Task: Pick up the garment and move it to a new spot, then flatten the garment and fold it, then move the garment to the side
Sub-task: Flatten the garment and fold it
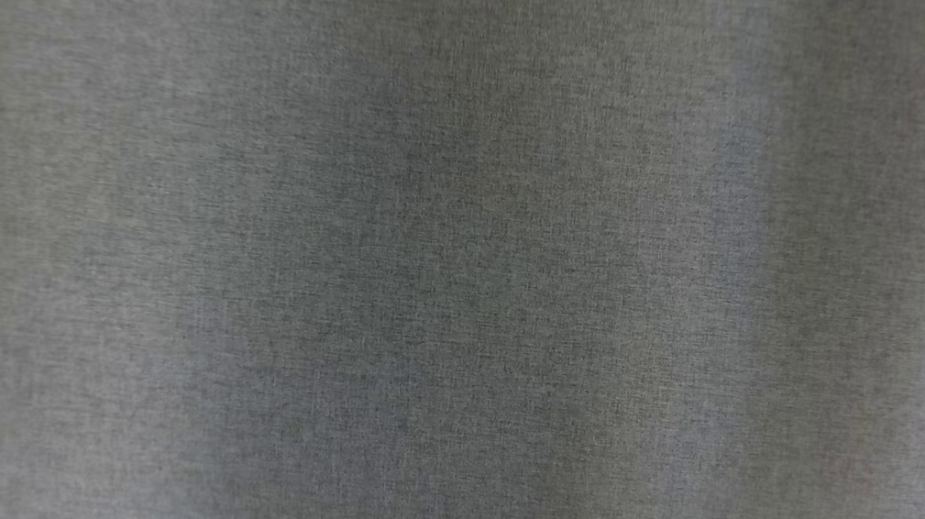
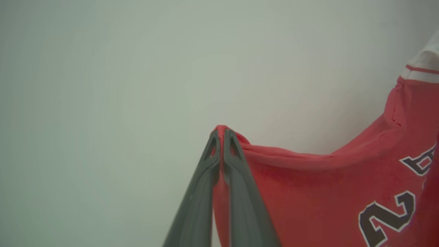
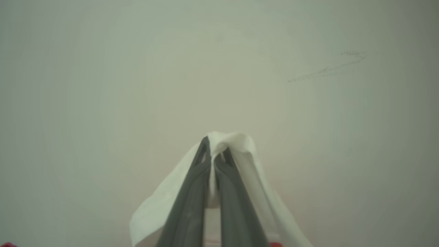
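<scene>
Red sports jersey lifted between both arms: a red edge is pinched in the clenched jaws of the left gripper, and a fold of white cloth, taken to be the jersey's white trim, is clamped in the clenched jaws of the right gripper. In the left wrist view the jersey is draped from the fingertips toward 3 o'clock. It sags in a shallow curve up to a white band with a thin red stripe at 2 o'clock. A pale plain surface is seen behind it. The fabric is judged light, soft and limp, liable to bunch and to slide out of a narrow pinch. A hold at two corners of one edge, kept apart, is judged best so that it hangs flat for laying out. A dark numeral "2" outlined in white can be read at 4 o'clock. Above it, part of a dark letter is cut off by the frame and cannot be read, and no brand label is made out. In the head view a blurred grey weave cannot be identified
</scene>
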Robot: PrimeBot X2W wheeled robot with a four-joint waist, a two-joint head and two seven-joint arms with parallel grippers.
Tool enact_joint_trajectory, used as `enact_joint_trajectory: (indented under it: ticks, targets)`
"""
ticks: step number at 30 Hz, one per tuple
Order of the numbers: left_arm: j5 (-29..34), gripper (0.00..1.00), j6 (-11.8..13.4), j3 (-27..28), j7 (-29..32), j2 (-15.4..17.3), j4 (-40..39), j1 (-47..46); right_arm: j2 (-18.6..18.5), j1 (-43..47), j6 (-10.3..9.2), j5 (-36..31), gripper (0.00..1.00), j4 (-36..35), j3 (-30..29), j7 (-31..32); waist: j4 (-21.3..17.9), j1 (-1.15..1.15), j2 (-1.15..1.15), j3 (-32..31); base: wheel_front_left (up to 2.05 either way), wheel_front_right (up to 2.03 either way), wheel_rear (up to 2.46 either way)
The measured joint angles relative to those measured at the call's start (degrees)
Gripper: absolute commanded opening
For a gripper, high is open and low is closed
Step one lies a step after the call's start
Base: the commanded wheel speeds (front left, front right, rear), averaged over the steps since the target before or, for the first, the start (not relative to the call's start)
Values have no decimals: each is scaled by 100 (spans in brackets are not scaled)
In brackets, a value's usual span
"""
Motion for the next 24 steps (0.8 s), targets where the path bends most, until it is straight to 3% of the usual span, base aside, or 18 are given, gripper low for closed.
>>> enact_joint_trajectory:
  ticks: [11,24]
  targets:
    - [-361,0,0,-781,-141,105,661,-1087,-86,-1020,0,-318,0,1004,294,-268,-112,-1,0,338,0,0,0]
    - [-1083,0,0,-1455,-661,37,865,-1072,-98,-985,0,-41,0,1291,932,-468,-88,-1,-1,485,0,0,0]
